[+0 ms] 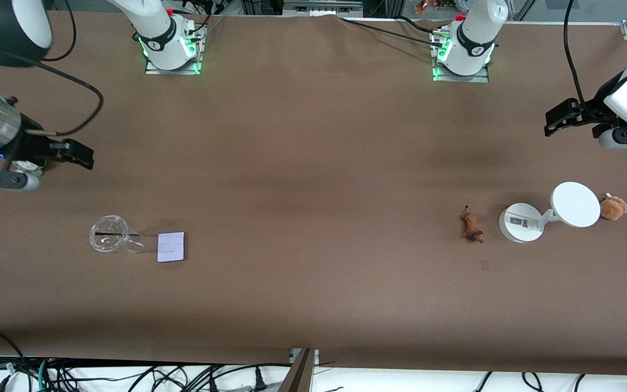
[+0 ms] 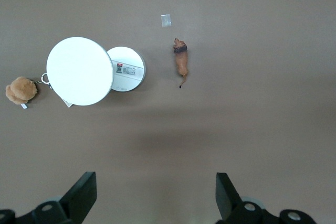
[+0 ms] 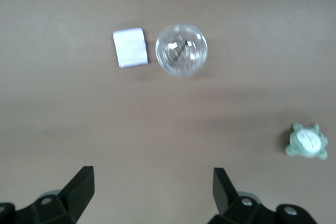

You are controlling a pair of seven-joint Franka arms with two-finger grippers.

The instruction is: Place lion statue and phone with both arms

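Lion [image 1: 472, 227] is lying at the front view's lower right beside the stand [image 1: 521, 222]; phone [image 1: 171, 246] is lying lower left beside the cup [image 1: 109, 234]. Left gripper [image 2: 155, 195] and right gripper [image 3: 152, 192] are hovering, jaws apart. Each should be descending centred, jaws straddling the narrow width.

Phone [image 3: 130, 48] beside clear cup [image 3: 181, 50]

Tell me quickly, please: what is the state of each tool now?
Left tool: open, holding nothing, up above the table near the lion statue.
Right tool: open, holding nothing, up above the table near the phone.
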